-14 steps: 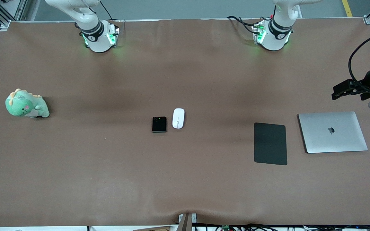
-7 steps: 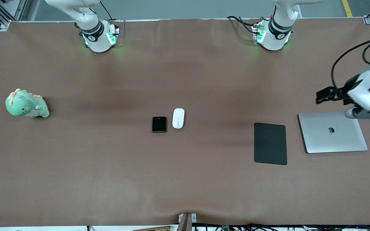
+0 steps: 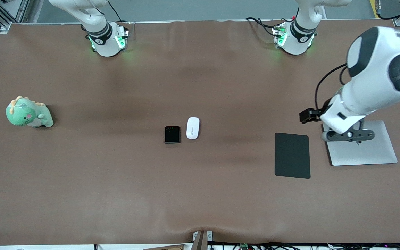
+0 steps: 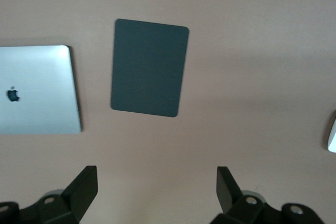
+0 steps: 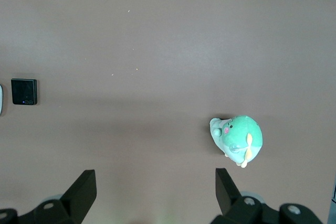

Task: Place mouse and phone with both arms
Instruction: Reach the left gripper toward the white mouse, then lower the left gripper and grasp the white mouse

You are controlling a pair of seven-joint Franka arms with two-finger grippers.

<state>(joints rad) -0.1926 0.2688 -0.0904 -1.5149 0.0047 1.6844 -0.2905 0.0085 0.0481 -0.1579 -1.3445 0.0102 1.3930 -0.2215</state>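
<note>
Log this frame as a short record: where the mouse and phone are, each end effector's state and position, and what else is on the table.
mouse: on the table mid-table, untouched
phone: beside the mouse, toward the right arm's end
left end effector: open, up in the air above the bare table beside the black pad and closed laptop
right end effector: open, over the table near the green plush toy

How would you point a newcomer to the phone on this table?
Start at the middle of the brown table, where two small things lie side by side, apart from all else. The phone is the black, glossy, nearly square one, beside the white oval mouse and toward the right arm's end; it is far smaller than the matte black pad.
</note>
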